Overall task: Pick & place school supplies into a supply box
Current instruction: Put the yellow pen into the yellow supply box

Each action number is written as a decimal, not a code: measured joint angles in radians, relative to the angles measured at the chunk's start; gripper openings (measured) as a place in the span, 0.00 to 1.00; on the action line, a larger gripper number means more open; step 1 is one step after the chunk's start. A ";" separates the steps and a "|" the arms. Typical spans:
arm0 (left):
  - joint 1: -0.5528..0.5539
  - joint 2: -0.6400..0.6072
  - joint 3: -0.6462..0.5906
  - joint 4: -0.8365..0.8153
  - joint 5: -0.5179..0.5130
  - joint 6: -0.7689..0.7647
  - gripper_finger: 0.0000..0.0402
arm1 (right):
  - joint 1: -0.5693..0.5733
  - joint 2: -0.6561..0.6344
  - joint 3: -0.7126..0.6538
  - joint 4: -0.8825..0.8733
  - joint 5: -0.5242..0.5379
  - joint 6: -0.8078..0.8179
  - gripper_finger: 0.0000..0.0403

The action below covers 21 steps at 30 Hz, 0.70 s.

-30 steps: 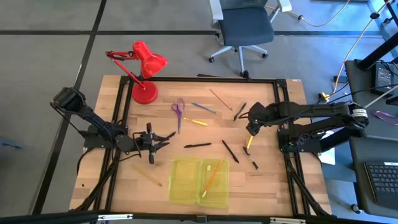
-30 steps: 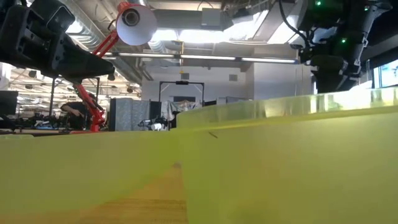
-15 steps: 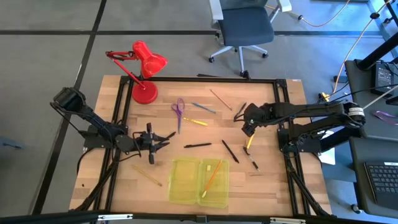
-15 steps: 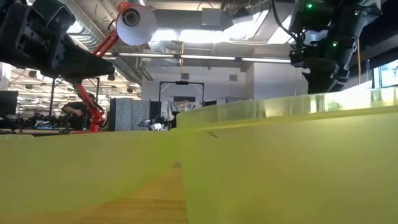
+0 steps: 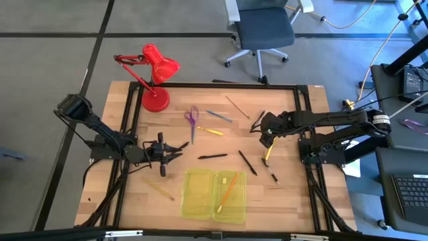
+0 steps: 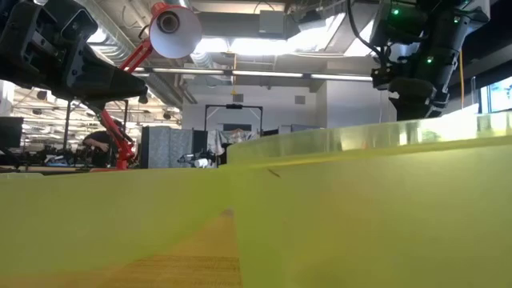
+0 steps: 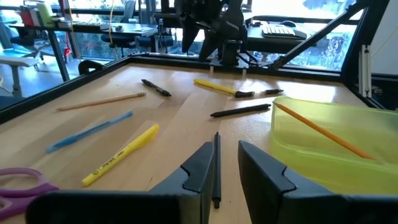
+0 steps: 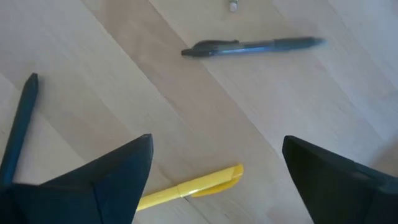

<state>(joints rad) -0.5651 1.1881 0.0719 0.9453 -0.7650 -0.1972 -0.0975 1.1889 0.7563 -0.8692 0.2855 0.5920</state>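
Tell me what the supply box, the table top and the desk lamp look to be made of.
Supply box: translucent yellow-green plastic, probably; the wood shows through its floor and its walls glow in the low view. Table top: light wood, seemingly planked, with visible grain lines and a matte finish. Desk lamp: red, glossy-looking shade and base, likely painted metal or plastic; the look does not settle which.

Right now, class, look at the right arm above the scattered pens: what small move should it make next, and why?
Probably lower the open right gripper straight down over the yellow pen. In the right wrist view, that pen lies on the table between the spread fingers, not yet touched. The supply box holds only one orange pencil, so more supplies remain to be picked.
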 joint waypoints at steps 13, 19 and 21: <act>0.000 0.000 0.000 -0.009 0.000 0.035 0.16 | 0.005 0.080 -0.010 -0.094 -0.010 0.267 0.89; 0.000 0.000 0.000 -0.008 0.000 0.027 0.17 | 0.005 0.143 -0.010 -0.081 -0.018 0.328 0.89; 0.000 0.000 0.000 -0.008 0.000 0.027 0.18 | 0.005 0.166 -0.010 -0.073 -0.020 0.348 0.89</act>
<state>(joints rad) -0.5648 1.1885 0.0723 0.9375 -0.7650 -0.1703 -0.0929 1.3551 0.7464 -0.9419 0.2658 0.9399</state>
